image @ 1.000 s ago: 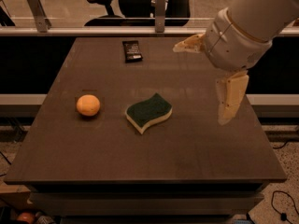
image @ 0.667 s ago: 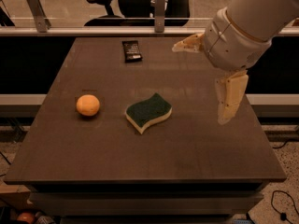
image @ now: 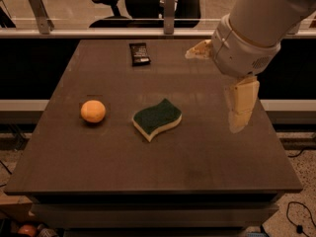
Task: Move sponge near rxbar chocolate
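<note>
my gripper [image: 213, 91] is hanging over the right side of the table [image: 197, 157], at the right of the frame, with my fingers [image: 240, 102] spreading wide and holding nothing; one is pointing left, the other down. the sponge [image: 157, 118] is lying flat near the centre of the frame, green side up, apart from me. the chocolate bar [image: 139, 53] is sitting near the table's far edge, upper middle-left, well apart from the sponge. an orange [image: 93, 111] is resting left of the sponge
</note>
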You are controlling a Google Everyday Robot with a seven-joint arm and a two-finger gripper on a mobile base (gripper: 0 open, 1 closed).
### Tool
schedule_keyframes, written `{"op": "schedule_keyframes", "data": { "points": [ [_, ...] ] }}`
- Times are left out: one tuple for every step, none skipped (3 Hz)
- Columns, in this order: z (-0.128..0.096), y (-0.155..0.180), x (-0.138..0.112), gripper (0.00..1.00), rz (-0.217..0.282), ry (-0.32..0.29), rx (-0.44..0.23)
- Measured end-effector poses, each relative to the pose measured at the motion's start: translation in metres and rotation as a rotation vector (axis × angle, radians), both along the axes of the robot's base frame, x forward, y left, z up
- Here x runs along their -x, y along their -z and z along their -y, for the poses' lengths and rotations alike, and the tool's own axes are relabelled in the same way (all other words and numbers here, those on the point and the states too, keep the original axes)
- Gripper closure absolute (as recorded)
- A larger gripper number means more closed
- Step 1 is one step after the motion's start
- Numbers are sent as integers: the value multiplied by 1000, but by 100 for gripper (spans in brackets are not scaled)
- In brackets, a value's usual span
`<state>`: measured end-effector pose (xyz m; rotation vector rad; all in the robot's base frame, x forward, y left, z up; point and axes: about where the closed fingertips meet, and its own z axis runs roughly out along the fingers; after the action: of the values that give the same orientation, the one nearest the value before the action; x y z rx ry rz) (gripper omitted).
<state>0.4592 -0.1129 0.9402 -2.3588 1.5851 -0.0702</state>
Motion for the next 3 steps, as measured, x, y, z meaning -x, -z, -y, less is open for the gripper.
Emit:
{"op": "schedule_keyframes", "data": {
  "points": [
    [1,10,-6,0,12,9,40],
    [-3,22,-15,0,26,-13,50],
    [-14,38,-28,0,36,-61,26]
  ]
}}
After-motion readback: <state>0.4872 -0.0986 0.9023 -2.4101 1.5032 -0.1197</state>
